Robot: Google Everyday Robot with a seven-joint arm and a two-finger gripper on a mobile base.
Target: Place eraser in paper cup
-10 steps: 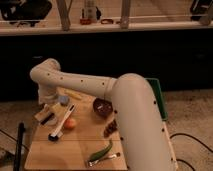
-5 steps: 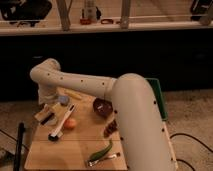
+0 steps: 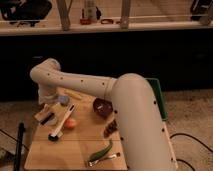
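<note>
The paper cup (image 3: 63, 100), small, pale and round with a bluish-grey top, stands at the back left of the wooden table (image 3: 75, 150). My gripper (image 3: 46, 114) hangs at the end of the white arm over the table's left edge, just left of and in front of the cup. A small dark block (image 3: 49, 119), likely the eraser, shows at the gripper's tip; I cannot tell whether it is held or lies on the table.
A dark red bowl (image 3: 102, 107) sits right of the cup. A white-handled brush (image 3: 61, 126), an orange fruit (image 3: 70, 123), a green pepper (image 3: 102, 150), a metal utensil (image 3: 102, 159) and a dark brown item (image 3: 111, 128) lie on the table. My arm (image 3: 135, 115) covers the right side.
</note>
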